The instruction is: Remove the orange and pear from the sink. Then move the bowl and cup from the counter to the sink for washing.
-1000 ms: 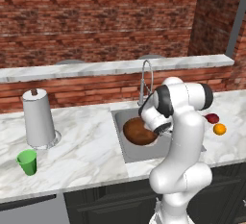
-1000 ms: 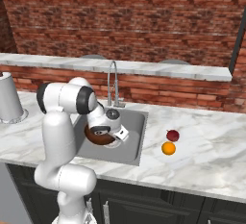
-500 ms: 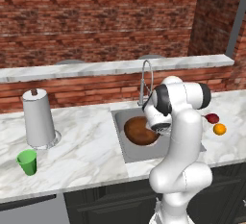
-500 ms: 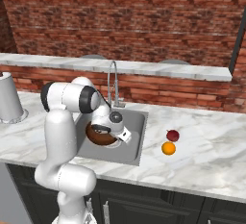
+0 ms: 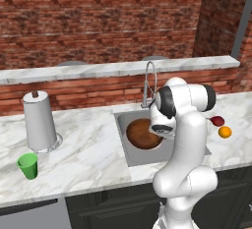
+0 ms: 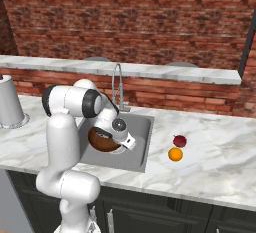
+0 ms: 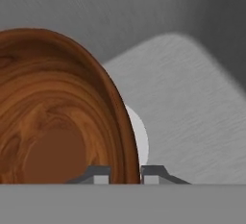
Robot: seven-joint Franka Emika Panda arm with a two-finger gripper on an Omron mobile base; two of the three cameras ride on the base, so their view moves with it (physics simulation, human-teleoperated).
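The dark brown wooden bowl hangs tilted inside the grey sink. My gripper is shut on the bowl, with the rim wedged between its two fingertips. The sink's white-rimmed drain peeks out behind the rim. On the white marble counter right of the sink lie the orange and the dark red pear, close together. The green cup stands upright near the counter's front edge, far left.
A tall curved steel tap rises behind the sink, close to my arm. A paper towel roll on a holder stands on the left counter. A marble ledge runs along the brick wall behind.
My hand and the bowl have shifted only slightly inside the sink. The fruit and the cup have not moved.
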